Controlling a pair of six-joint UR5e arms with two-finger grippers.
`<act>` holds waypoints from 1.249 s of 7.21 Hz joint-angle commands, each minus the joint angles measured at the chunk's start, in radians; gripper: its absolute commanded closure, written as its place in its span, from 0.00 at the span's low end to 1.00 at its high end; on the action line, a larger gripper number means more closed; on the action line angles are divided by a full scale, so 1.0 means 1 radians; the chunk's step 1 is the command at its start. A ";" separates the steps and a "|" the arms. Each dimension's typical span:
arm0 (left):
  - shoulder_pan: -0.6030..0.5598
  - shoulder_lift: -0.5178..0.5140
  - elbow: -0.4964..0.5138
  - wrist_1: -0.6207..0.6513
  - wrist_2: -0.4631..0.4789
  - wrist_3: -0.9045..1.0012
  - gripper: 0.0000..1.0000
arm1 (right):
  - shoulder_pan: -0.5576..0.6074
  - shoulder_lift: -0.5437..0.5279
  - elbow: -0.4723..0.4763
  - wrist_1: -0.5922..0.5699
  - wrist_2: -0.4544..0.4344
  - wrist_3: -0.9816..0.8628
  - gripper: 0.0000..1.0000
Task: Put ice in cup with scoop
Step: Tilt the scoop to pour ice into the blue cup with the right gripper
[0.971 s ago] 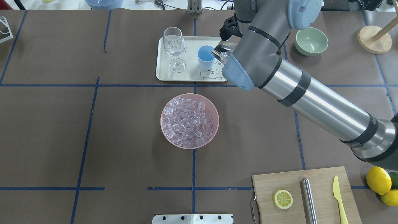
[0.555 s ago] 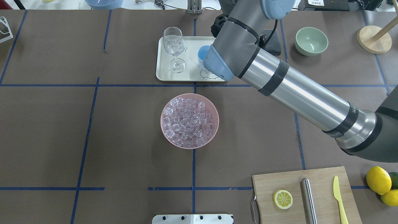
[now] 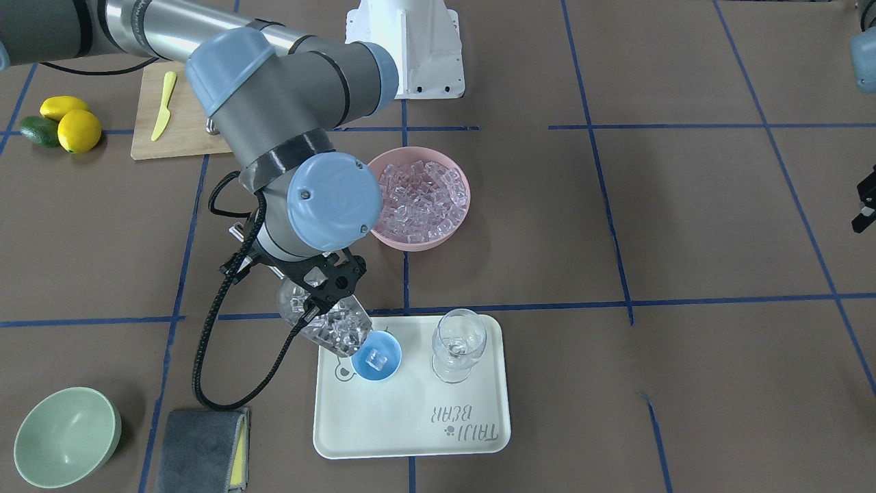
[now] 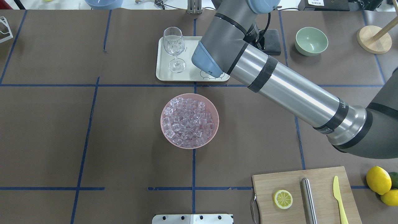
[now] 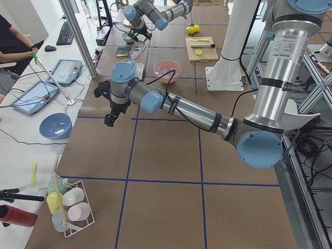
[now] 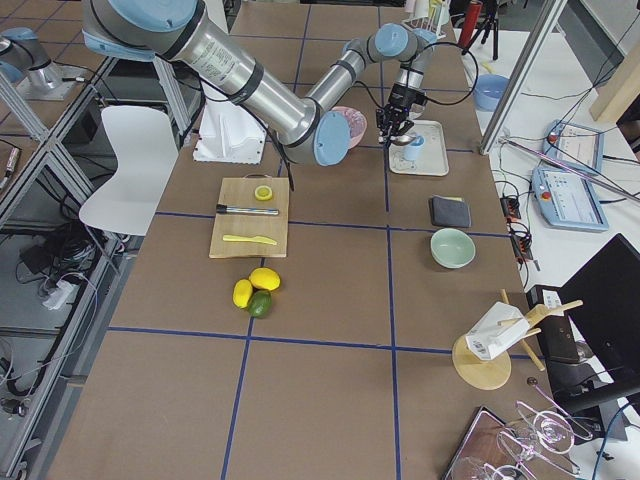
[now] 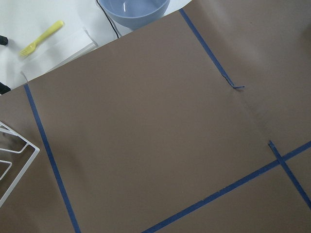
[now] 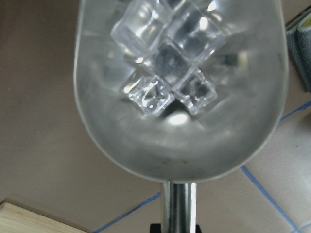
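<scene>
— When you look from across the bench, what is the right hand doing?
— It is closed tight on the thin handle of the shiny steel scoop. The scoop tips down, and its open end is right at the rim of the small round light-blue plastic cup.
— Is there ice in the scoop?
— Yes, small clear ice cubes sit in the trough, bunched at the end far from the handle. One cube lies in the bottom of the cup.
— Where does the cup stand?
— On the flat cream plastic tray, near the corner closest to the scoop. A clear stemmed wine glass stands upright just beside it on the same tray.
— And the rest of the ice?
— A big heap fills the round pink bowl, which sits on the bench near the tray but not touching it.
— Can you see the cup from above?
— No, the right arm hides it there.
— What about the left hand?
— It hangs over the brown bench, well apart from the tray. I cannot tell if it is open or closed.
— Anything else around?
— A pale green bowl and a folded grey cloth lie on the scoop's side of the tray. A wooden cutting board holds a lemon half, a steel rod and a yellow plastic knife.
</scene>
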 commanded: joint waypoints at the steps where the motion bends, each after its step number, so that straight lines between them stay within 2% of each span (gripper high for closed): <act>1: 0.000 0.000 -0.002 0.000 0.000 -0.001 0.00 | 0.001 0.007 -0.001 -0.017 -0.013 -0.019 1.00; 9: 0.000 0.000 -0.008 0.002 -0.031 -0.001 0.00 | 0.001 0.008 0.005 -0.025 -0.053 -0.048 1.00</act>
